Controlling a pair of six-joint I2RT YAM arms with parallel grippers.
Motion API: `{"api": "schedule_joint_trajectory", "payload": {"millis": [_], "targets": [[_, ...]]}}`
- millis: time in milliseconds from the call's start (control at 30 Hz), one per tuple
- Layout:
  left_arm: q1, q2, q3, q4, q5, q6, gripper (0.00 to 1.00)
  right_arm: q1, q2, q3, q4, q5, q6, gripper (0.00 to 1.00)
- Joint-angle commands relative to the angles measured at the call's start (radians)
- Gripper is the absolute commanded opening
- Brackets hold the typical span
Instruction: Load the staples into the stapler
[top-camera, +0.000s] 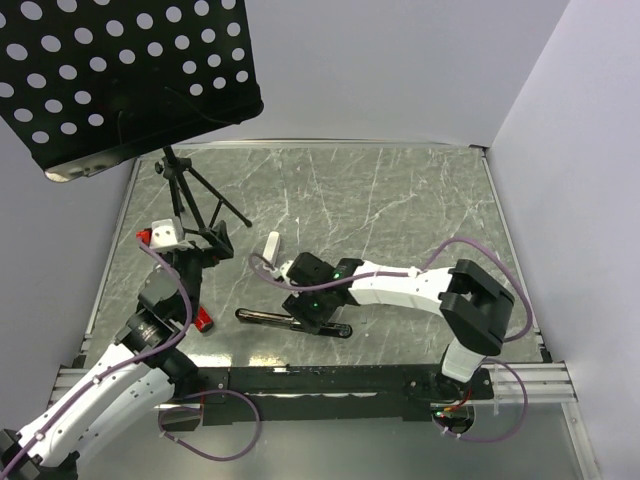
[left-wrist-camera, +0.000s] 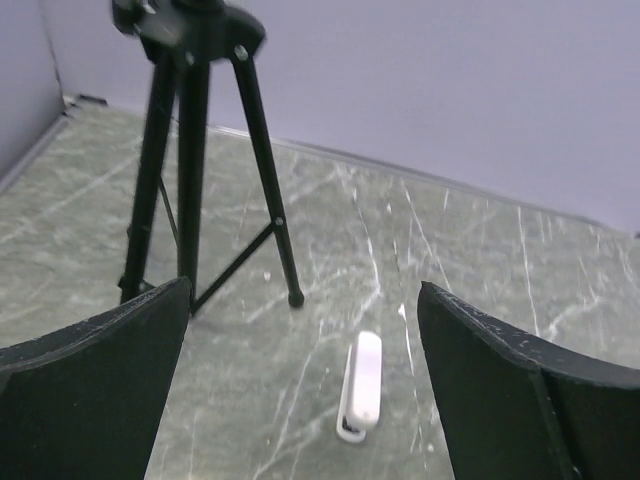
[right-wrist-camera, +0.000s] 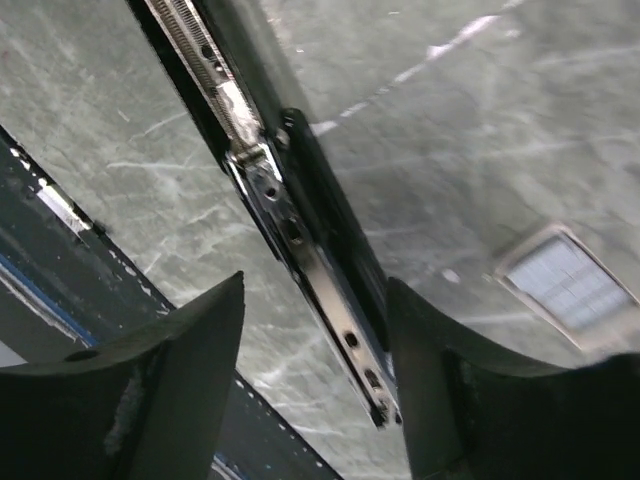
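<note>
black stapler (top-camera: 262, 317) lies open, channel bare: loading not yet done.
right gripper (right-wrist-camera: 317, 300) spread astride it; left gripper (left-wrist-camera: 305, 330) spread, empty. next move: pinch the stapler.

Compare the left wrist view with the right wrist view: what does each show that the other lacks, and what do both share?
Only the left wrist view shows the black tripod and a small white stapler lying on the table. Only the right wrist view shows the opened black stapler with its metal channel, and the greyish staples beside it. Both show the marbled table and spread black fingers: the left fingers, the right fingers.
</note>
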Motion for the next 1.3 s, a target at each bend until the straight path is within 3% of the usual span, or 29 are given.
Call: {"api": "schedule_joint_trajectory", "payload": {"millis": [0, 367, 400, 533, 667, 933, 1167, 1267], "targets": [[0.004, -0.005, -0.006, 0.077, -0.048, 0.023, 0.99, 0.023, 0.026, 0.040, 0.039, 0.018, 0.015, 0.58], [0.004, 0.003, -0.004, 0.077, -0.022, 0.018, 0.99, 0.036, 0.034, 0.060, 0.073, 0.216, 0.190, 0.20], [0.006, 0.004, -0.004, 0.078, -0.020, 0.018, 0.99, 0.039, 0.040, 0.068, 0.067, 0.244, 0.234, 0.13], [0.006, 0.014, -0.003, 0.075, -0.011, 0.013, 0.99, 0.043, 0.058, 0.100, 0.033, 0.334, 0.346, 0.06], [0.004, 0.015, -0.001, 0.072, -0.005, 0.010, 1.00, 0.043, 0.081, 0.137, 0.008, 0.367, 0.476, 0.05], [0.004, 0.023, 0.000, 0.069, 0.007, 0.006, 0.99, 0.065, 0.167, 0.224, -0.090, 0.391, 0.544, 0.11], [0.004, 0.027, 0.002, 0.069, 0.013, 0.006, 0.99, 0.074, 0.116, 0.237, -0.142, 0.367, 0.544, 0.49], [0.006, 0.029, 0.003, 0.067, 0.010, 0.006, 0.99, 0.073, 0.067, 0.258, -0.203, 0.368, 0.547, 0.60]]}}
